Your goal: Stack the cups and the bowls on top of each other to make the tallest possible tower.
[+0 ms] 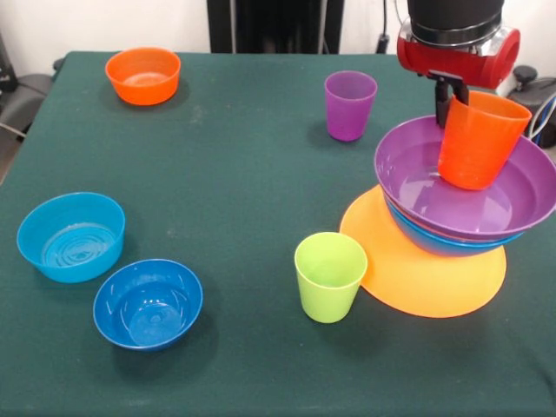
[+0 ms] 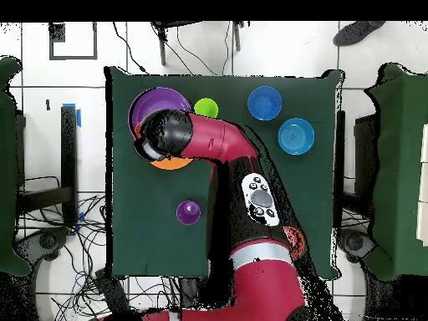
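My gripper (image 1: 452, 97) clenched on orange cup (image 1: 479, 139) rim, cup tilted over purple bowl (image 1: 486, 201) at table's 3 o'clock. Cup judged light, stiff, slick; thin-wall pinch at rim suits. Stacked bowls lean; gentle release advised.

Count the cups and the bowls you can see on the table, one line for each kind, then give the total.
Cups: 3: orange cup, purple cup, green cup.
Bowls: 5: purple bowl, blue bowl, small orange bowl, light blue bowl, dark blue bowl.
Total: 8.
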